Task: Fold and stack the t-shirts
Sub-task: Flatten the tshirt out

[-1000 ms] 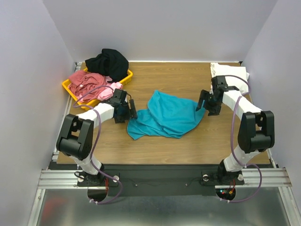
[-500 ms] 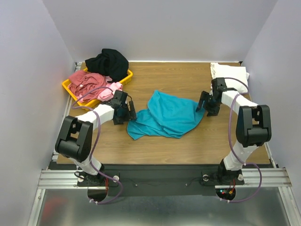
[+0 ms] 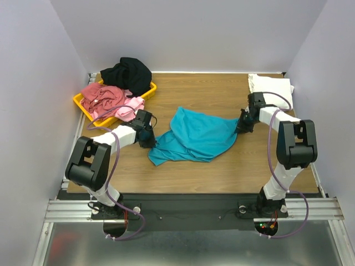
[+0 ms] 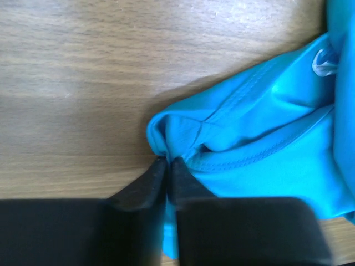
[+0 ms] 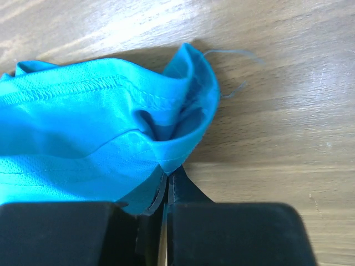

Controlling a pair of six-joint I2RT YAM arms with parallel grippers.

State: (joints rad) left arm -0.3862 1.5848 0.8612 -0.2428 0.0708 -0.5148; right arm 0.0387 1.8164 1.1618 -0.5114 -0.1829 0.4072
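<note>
A teal-blue t-shirt [image 3: 194, 136] lies crumpled in the middle of the wooden table. My left gripper [image 3: 148, 139] is shut on its left hem; in the left wrist view the cloth [image 4: 260, 144] bunches right at the pinched jaws [image 4: 168, 163]. My right gripper [image 3: 242, 125] is shut on the shirt's right edge, and the right wrist view shows a fold of teal cloth [image 5: 105, 122] caught at the tips [image 5: 168, 176]. A folded white t-shirt [image 3: 270, 85] sits at the far right. Black [image 3: 127, 72], dusty red [image 3: 101, 95] and pink [image 3: 132, 107] t-shirts are heaped at the far left.
A yellow plastic tray [image 3: 148, 90] at the back left holds the heap of shirts. White walls close in the table on three sides. The arm bases and a metal rail [image 3: 188, 210] run along the near edge.
Both grippers went from open beside the teal shirt to shut on its left and right edges. The cloth has shifted a little to the left.
</note>
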